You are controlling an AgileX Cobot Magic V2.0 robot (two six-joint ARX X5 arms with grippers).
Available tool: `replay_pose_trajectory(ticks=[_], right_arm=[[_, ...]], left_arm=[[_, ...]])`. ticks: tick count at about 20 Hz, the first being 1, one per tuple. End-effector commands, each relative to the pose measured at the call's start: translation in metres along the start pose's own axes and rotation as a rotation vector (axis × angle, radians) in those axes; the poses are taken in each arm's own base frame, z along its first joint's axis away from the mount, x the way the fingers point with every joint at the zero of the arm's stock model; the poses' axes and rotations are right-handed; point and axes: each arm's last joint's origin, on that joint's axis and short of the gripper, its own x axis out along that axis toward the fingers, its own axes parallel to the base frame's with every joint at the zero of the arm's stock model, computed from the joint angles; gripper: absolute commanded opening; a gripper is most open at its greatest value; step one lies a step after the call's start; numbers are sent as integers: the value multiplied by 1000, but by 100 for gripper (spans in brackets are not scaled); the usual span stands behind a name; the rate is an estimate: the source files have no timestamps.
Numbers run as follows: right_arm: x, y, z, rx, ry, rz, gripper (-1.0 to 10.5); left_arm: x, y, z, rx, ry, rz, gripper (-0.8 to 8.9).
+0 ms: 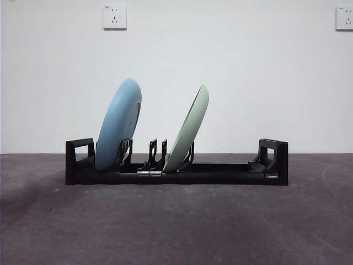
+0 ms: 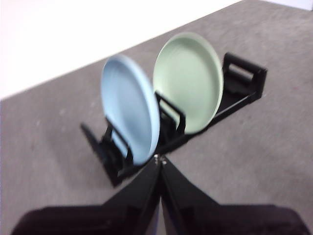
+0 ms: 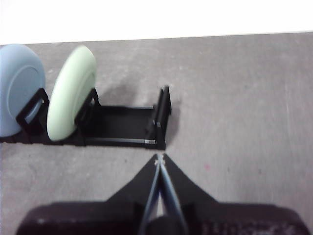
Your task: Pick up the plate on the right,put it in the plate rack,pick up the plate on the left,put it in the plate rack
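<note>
The black plate rack (image 1: pixel 220 174) lies across the middle of the table in the front view. A blue plate (image 1: pixel 118 124) stands tilted in its left slots and a pale green plate (image 1: pixel 187 130) leans in the middle slots. Both plates show again in the wrist views: blue plate (image 2: pixel 129 115), green plate (image 2: pixel 188 81), rack (image 2: pixel 239 83); blue plate (image 3: pixel 19 88), green plate (image 3: pixel 71 98), rack (image 3: pixel 127 125). My left gripper (image 2: pixel 160 159) is shut and empty, raised back from the rack's blue-plate end. My right gripper (image 3: pixel 159 159) is shut and empty, above the table near the rack's bare end.
The grey table (image 1: pixel 176 226) stretches in front of the rack. A white wall with two sockets (image 1: pixel 114 16) stands behind. The rack's right-hand slots and end post (image 1: pixel 273 160) hold nothing.
</note>
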Motion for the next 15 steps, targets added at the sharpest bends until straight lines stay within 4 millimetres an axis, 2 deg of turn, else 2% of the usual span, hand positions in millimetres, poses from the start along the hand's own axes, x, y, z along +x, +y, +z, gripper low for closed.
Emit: replay_pose_trajectory(ticks=[1, 4, 6, 7, 8, 9, 15], right_arm=[[-1, -2, -14, 79, -8, -14, -7], [-1, -3, -15, 241, -7, -53, 1], [0, -3, -15, 321, 0, -48, 1], [0, -3, -14, 445, -10, -45, 1], [0, -3, -13, 667, -25, -39, 1], [1, -3, -13, 759, -24, -41, 1], [2, -3, -13, 765, -21, -43, 1]], left_arm=[[-16, -1, -21, -63, -68, 17, -8], [-31, -1, -25, -71, -123, 41, -3], [-31, -1, -26, -71, -114, 40, -3], [-31, -1, -27, -71, -106, 39, -3], [-31, -1, -27, -71, -100, 37, -3], [-31, -1, -28, -70, -95, 37, -3], [-31, -2, -31, -69, -57, 33, -3]])
